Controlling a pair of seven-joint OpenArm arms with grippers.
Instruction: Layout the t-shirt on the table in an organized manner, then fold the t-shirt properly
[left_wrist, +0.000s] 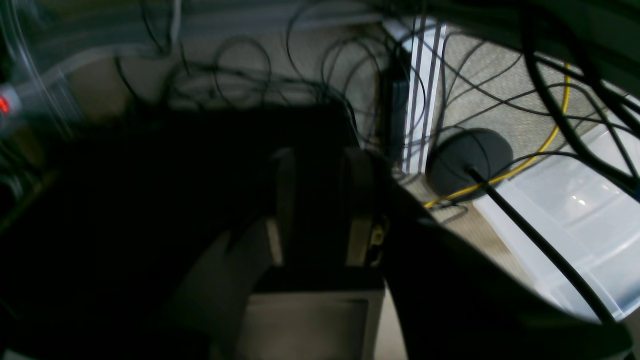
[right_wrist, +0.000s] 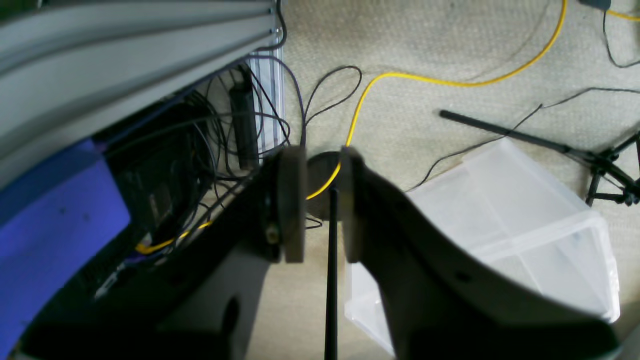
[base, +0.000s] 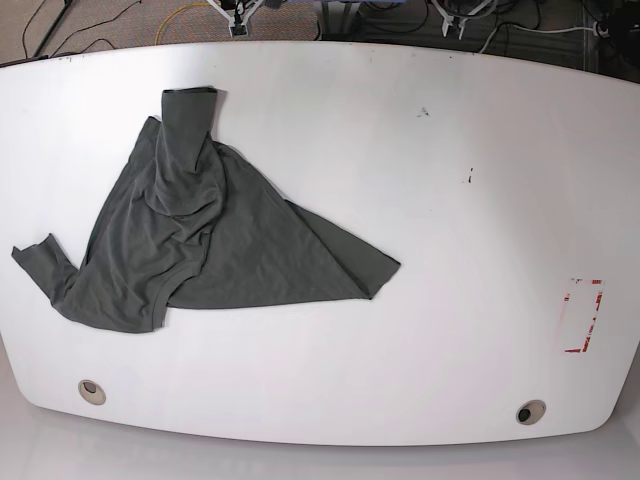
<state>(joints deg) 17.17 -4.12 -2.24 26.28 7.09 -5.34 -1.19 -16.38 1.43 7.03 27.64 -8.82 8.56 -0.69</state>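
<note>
Nearest the base camera, the worktop (base: 420, 200) carries the crumpled t-shirt (base: 200, 240) at nine o'clock; soft and limp, best pinched at hem corners. Right pincer (right_wrist: 317, 200) narrowly parted, empty; left pincer (left_wrist: 317, 200) unclear.

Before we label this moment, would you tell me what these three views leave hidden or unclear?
- Both arms: absent from the base view, outside its edges.
- t-shirt: underside and overlapped parts, hidden by its own folds.
- left gripper: dark and blurred in the left wrist view; any grip unreadable.
- table: missing from both wrist views.
</note>
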